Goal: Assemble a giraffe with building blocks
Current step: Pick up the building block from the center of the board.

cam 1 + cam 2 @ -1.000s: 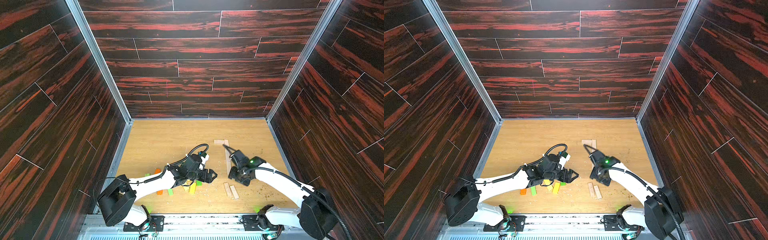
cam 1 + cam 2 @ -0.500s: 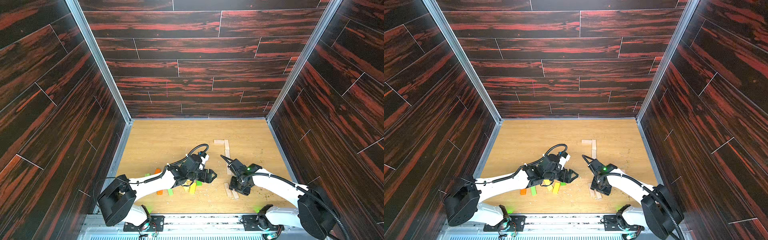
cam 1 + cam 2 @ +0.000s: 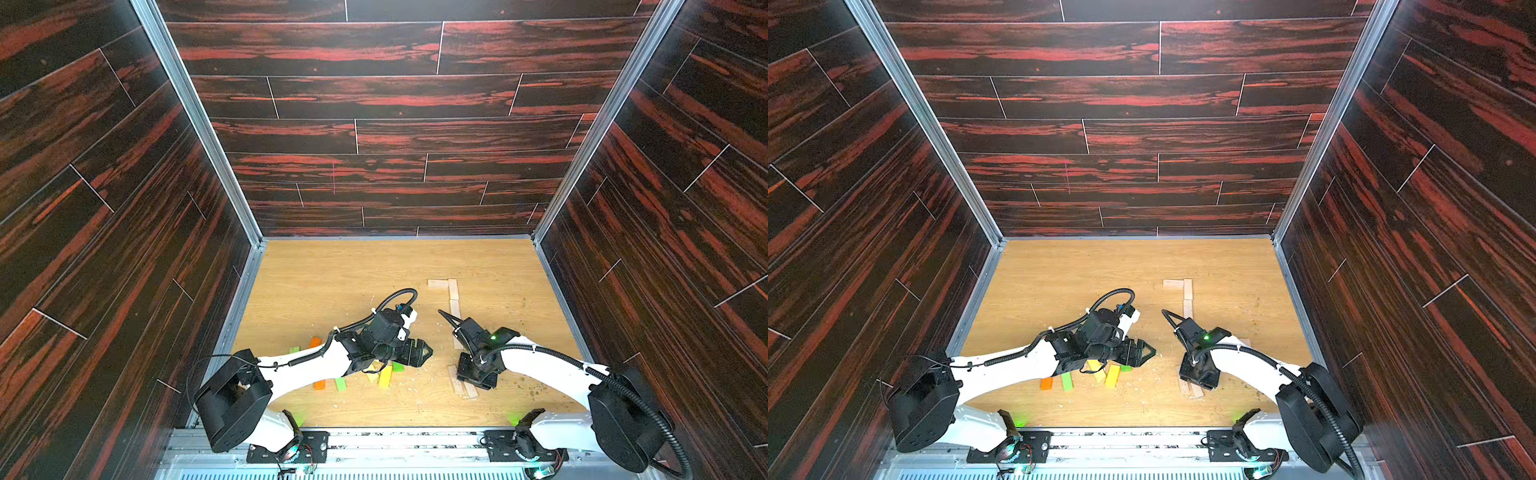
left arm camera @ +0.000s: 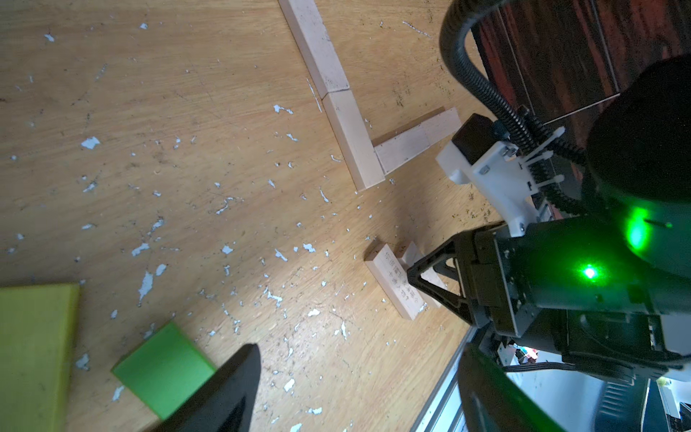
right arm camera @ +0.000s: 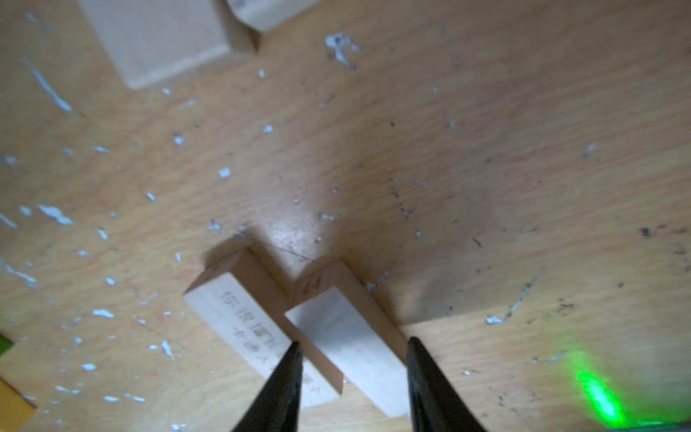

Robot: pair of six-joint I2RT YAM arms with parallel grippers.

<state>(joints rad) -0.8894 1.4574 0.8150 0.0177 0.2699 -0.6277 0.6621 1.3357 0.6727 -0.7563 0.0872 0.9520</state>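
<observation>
A row of pale planks (image 3: 456,307) with a short crosspiece (image 3: 438,284) lies flat at the centre right in both top views. My right gripper (image 3: 476,376) is down over two loose pale planks (image 3: 461,386) near the front. In the right wrist view its fingers (image 5: 353,340) are still part open around the plain pale plank (image 5: 336,318), beside a printed plank (image 5: 239,310). My left gripper (image 3: 419,353) hangs open and empty (image 4: 359,396) above coloured blocks: yellow (image 3: 385,376), green (image 3: 340,384) and orange (image 3: 319,384).
More coloured blocks, orange (image 3: 315,343) and green (image 3: 294,350), lie partly under the left arm. A green block (image 4: 164,366) sits by a left finger. Dark walls enclose the wooden floor (image 3: 332,282). Pale flecks litter the floor.
My right gripper has moved from beside the plank row toward the front, come down over the two loose pale planks and narrowed its jaws on one. The left arm has stayed put.
</observation>
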